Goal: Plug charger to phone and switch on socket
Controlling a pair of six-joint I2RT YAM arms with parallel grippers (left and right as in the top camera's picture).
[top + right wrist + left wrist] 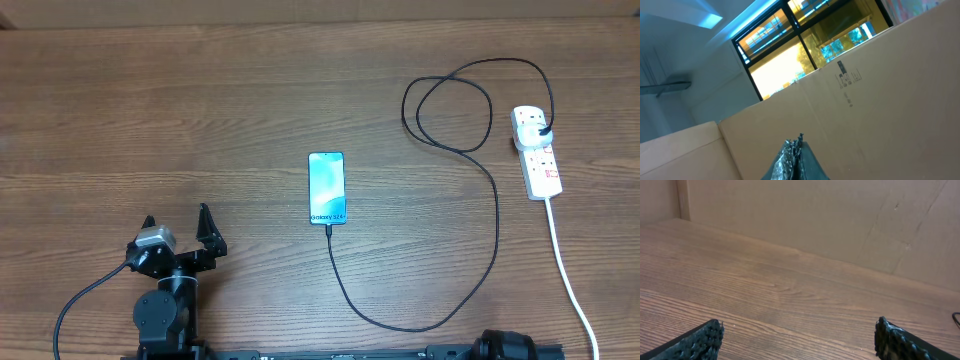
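By the near edge, toward the left corner, our left gripper (177, 220) hangs with its fingers spread wide, holding nothing. Our right gripper (794, 147) points upward, fingers pressed together — empty. The phone (327, 188) lies mid-table, screen up. The charger (497, 225) meets its near end, sweeps toward the near edge, then loops to the socket (543, 170) by the right edge — its black plug seated there.

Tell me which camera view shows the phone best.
The overhead view: the phone lies flat, whole, screen up, with the charger reaching its near end. The left wrist view shows tabletop and a wall; the right wrist view points up at cardboard and windows. Neither shows the phone.
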